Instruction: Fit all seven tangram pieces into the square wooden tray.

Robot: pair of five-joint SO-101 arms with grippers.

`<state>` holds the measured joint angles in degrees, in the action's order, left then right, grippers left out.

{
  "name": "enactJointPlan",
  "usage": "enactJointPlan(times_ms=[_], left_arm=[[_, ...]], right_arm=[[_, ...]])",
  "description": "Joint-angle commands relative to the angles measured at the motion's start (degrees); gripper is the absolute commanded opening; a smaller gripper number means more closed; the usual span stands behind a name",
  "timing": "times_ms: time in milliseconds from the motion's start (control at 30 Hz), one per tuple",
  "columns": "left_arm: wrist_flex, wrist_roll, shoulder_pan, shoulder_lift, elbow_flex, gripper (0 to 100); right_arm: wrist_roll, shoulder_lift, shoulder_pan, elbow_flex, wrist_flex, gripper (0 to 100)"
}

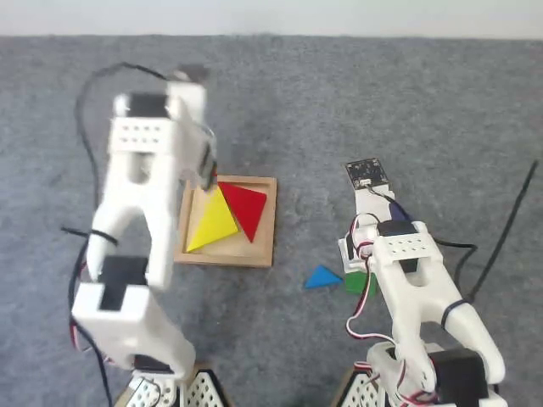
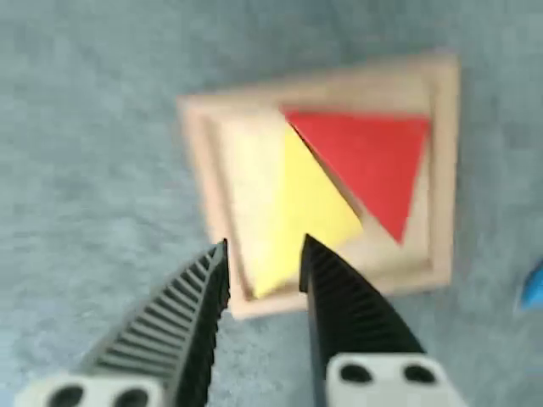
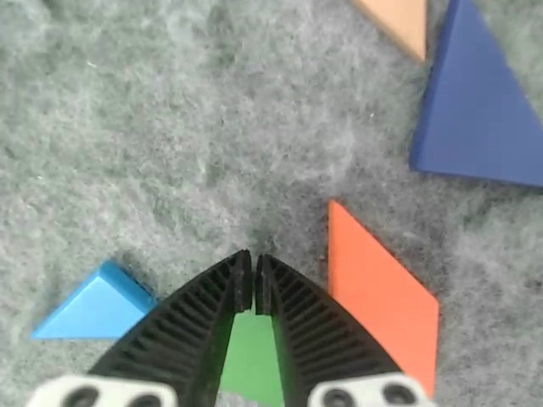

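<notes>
The square wooden tray (image 1: 265, 254) lies mid-table and holds a yellow triangle (image 1: 212, 222) and a red triangle (image 1: 246, 208) side by side. My left gripper (image 2: 265, 246) hangs open above the tray, over the yellow triangle (image 2: 301, 203) and beside the red one (image 2: 373, 157), holding nothing. My right gripper (image 3: 254, 261) is shut and empty, low over the carpet. Around it lie a light blue triangle (image 3: 97, 305), a green piece (image 3: 252, 360), an orange parallelogram (image 3: 377, 292), a dark blue triangle (image 3: 475, 119) and a tan piece (image 3: 399, 17).
Grey carpet covers the whole table. In the high view the light blue triangle (image 1: 322, 277) and the green piece (image 1: 358, 282) lie to the right of the tray, by the right arm's gripper. Black cables trail beside both arms.
</notes>
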<state>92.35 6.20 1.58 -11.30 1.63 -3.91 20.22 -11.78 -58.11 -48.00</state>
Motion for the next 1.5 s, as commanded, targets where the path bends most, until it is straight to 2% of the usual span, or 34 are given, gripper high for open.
enactJointPlan(times_ms=[0,67,167,433,600,800,967,1133,1300,1467], left_arm=[[-8.88,5.54,-7.30,10.29,-18.24,11],[-15.12,6.33,-9.67,14.51,-26.95,11],[-21.19,6.59,-10.02,16.53,-33.01,11],[-29.63,8.44,-8.53,4.40,-32.92,11],[-29.19,8.70,-2.90,-3.34,-24.84,11],[-26.90,10.99,1.14,-6.51,-19.21,11],[-26.37,10.90,0.79,-2.81,-19.12,11],[-21.19,10.99,0.62,7.12,-18.51,11],[-18.46,15.03,0.70,11.78,-20.70,11],[-20.04,15.38,4.84,12.31,-22.11,11]], right_arm=[[0.18,-0.22,0.48,3.25,-0.31,2.0],[0.18,-0.22,0.48,3.25,-0.31,2.0],[0.18,-0.22,0.48,3.25,-0.40,2.0],[0.18,-0.22,0.57,3.25,-0.48,2.0],[0.18,-0.22,0.57,3.25,-0.48,2.0],[0.18,-0.22,0.57,3.25,-0.48,2.0],[0.18,-0.22,0.48,3.25,-0.40,2.0],[0.18,-0.22,0.48,3.25,-0.31,2.0],[0.18,-0.22,0.48,3.25,-0.40,2.0],[0.18,-0.22,0.48,3.16,-0.48,2.0]])
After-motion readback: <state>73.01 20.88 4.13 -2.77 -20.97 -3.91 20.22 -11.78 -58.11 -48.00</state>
